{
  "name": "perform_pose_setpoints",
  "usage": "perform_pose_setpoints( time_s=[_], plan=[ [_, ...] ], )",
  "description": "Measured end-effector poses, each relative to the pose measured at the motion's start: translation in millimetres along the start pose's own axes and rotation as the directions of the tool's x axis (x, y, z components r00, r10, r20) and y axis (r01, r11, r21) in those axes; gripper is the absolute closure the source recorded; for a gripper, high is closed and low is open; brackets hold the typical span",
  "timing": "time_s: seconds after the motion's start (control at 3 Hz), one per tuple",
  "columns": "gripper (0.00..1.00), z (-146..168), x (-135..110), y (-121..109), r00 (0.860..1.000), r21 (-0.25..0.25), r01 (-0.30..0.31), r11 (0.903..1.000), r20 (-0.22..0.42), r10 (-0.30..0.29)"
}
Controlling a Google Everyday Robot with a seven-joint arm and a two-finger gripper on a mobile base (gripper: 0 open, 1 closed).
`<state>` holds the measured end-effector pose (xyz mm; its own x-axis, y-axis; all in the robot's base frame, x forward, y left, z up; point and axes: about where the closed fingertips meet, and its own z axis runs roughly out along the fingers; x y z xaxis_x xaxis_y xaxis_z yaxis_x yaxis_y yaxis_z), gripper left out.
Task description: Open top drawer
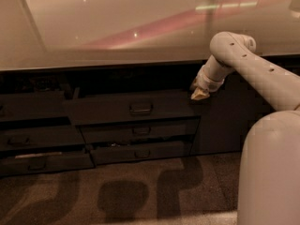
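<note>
The gripper (pixel 199 92) hung at the upper right corner of the top drawer (pixel 103 111), at its top edge; whether it was clenched or released could not be told. The drawer's front faced the camera, long axis running left to right, with the loop handle (pixel 140 108) at its centre. Its inside was too dark to read. Slimmer drawers (pixel 140 131) sat below it.

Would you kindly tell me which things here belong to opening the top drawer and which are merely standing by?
For the job:
top drawer
its handle
gripper, at the drawer's upper right corner

Not part of it:
slimmer drawers beneath
left-hand drawers
countertop
</note>
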<state>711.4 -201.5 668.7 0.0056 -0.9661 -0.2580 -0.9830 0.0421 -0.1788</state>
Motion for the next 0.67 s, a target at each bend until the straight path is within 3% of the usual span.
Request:
perform_pose_setpoints(
  time_s=[0.67],
  plan=[
    [1.0,-0.5,-0.3,7.5,1.0,-0.002,0.01,1.0,-0.001,-0.01]
  ],
)
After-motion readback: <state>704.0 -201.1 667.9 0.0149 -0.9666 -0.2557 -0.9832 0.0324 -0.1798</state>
